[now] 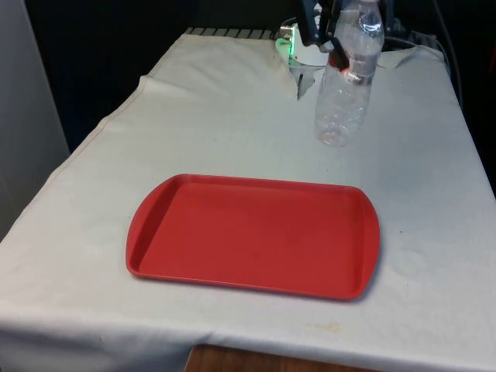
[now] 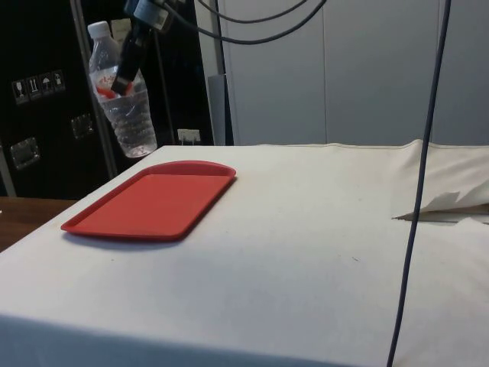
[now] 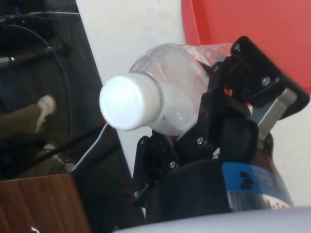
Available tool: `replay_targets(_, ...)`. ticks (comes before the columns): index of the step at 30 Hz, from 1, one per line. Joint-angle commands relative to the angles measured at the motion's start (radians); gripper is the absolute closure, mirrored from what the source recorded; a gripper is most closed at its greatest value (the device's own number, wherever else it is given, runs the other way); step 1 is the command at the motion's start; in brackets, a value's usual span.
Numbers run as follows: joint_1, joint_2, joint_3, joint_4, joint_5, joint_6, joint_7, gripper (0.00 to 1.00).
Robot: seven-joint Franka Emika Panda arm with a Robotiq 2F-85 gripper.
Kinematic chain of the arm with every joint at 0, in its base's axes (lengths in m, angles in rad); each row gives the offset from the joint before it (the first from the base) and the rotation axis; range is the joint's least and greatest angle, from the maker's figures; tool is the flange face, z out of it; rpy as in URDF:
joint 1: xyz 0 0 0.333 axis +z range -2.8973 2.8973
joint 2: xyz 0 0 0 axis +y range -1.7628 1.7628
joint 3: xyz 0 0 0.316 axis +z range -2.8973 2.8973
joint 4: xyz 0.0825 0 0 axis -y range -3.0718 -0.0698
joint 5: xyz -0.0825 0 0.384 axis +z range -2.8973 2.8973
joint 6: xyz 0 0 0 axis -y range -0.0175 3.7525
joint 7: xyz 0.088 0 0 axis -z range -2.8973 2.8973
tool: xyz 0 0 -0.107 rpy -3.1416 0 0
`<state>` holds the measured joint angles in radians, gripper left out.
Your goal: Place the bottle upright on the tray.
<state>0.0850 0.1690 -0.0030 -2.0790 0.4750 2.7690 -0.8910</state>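
A clear plastic bottle (image 1: 345, 85) with a white cap and a red label hangs in the air, cap up and slightly tilted. My gripper (image 1: 341, 48) is shut on the bottle's upper part near the label. From the side, the bottle (image 2: 121, 99) hangs above the far end of the red tray (image 2: 153, 200), with my gripper (image 2: 126, 73) clamped on it. The red tray (image 1: 256, 232) lies flat on the white cloth, nearer the camera than the bottle. Close up, the white cap (image 3: 129, 101) of the bottle points toward the wrist camera, with my gripper (image 3: 194, 121) closed around the bottle's shoulder.
The white cloth (image 1: 232, 108) covers the table, with a crease and a fold near the far end. A dark cable (image 2: 420, 183) hangs down on the side view's right. A person's shoe (image 3: 46, 108) is on the floor beside the table.
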Motion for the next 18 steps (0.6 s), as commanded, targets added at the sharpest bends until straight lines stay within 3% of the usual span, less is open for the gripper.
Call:
replay_targets(1, -0.002, 0.001, 0.013, 0.003, 0.035, 0.011, -0.034, 1.0)
replay_targets(4, 0.0, 0.002, 0.001, 0.0, 0.019, 0.0, -0.026, 1.0)
replay_targets(5, -0.002, 0.004, 0.014, 0.003, 0.052, 0.012, -0.056, 1.0)
replay_targets(12, -0.003, 0.014, 0.017, 0.005, 0.098, 0.015, -0.114, 1.0)
replay_targets(13, 0.0, 0.012, 0.004, 0.0, 0.07, 0.002, -0.092, 1.0)
replay_targets(14, -0.003, 0.015, 0.018, 0.005, 0.105, 0.015, -0.123, 1.0)
replay_targets(18, -0.003, 0.02, 0.02, 0.006, 0.131, 0.015, -0.159, 1.0)
